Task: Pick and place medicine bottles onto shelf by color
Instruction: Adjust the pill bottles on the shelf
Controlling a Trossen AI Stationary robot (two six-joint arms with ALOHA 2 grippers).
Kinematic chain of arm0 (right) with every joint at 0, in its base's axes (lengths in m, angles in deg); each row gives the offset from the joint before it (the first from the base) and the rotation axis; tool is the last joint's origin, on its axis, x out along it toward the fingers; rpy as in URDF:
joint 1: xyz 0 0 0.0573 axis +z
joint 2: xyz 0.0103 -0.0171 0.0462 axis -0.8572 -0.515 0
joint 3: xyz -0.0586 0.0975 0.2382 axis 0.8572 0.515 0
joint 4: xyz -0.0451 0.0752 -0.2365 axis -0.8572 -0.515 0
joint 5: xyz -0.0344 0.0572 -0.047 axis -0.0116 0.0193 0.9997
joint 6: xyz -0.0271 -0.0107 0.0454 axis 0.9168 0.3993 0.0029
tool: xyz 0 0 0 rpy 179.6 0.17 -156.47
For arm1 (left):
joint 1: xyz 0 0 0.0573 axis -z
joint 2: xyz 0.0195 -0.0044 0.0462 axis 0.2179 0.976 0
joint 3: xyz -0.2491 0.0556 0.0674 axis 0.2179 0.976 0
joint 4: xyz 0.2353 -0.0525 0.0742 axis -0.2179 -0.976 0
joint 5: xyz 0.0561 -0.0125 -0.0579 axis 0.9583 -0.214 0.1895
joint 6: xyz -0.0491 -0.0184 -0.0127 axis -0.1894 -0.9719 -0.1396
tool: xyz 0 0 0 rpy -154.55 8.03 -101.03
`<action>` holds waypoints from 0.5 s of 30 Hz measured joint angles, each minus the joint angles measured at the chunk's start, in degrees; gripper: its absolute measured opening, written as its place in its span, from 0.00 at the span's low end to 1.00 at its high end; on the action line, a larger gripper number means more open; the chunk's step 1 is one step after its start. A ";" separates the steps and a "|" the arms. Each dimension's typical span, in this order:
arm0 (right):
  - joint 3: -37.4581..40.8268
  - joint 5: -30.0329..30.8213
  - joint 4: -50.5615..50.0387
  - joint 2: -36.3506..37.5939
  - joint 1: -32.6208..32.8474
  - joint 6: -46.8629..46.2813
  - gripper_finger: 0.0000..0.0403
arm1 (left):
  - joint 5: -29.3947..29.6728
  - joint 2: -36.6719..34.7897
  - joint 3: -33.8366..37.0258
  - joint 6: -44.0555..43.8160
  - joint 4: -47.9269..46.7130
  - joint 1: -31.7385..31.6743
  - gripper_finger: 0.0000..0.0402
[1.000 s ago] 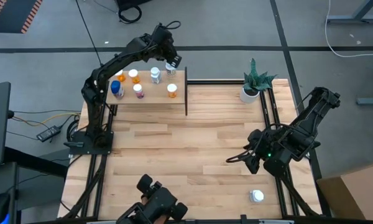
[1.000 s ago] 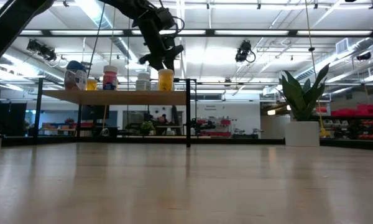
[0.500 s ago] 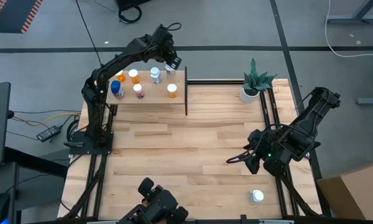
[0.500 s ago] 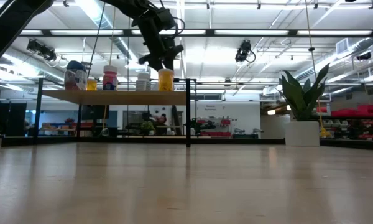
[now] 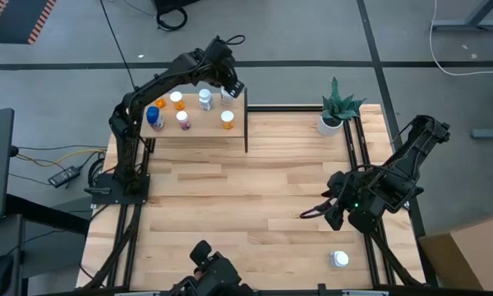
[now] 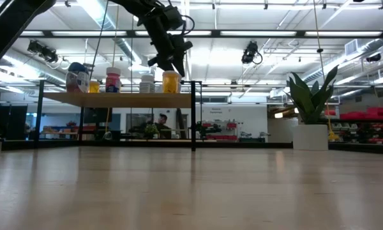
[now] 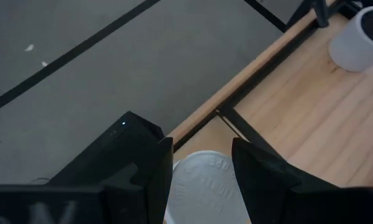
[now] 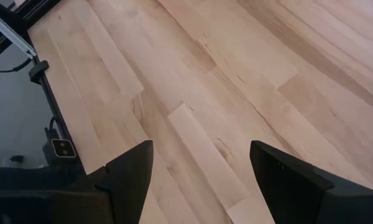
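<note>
White-capped medicine bottle between left end effector fingers.

Robotics lab or workshop hall, grey concrete floor with black tape lines, loose cables, rows of ceiling strip lights, ceiling-hung cameras, red-stocked racks behind the wooden surface

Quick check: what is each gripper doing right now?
Left gripper: shut on a white-capped bottle at the shelf's back corner.
Right gripper: open, empty.
</note>
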 joint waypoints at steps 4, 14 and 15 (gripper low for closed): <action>0.00 0.02 0.00 0.00 0.00 0.49 0.68 | -0.13 -0.15 0.00 1.61 -0.04 0.38 0.43; 0.00 0.02 -0.04 0.00 0.00 0.45 0.68 | 0.05 -0.57 0.00 2.16 0.48 -1.04 0.43; 0.00 0.02 -0.02 0.00 0.00 0.44 0.68 | 0.09 -0.59 0.00 2.30 0.48 -1.10 0.43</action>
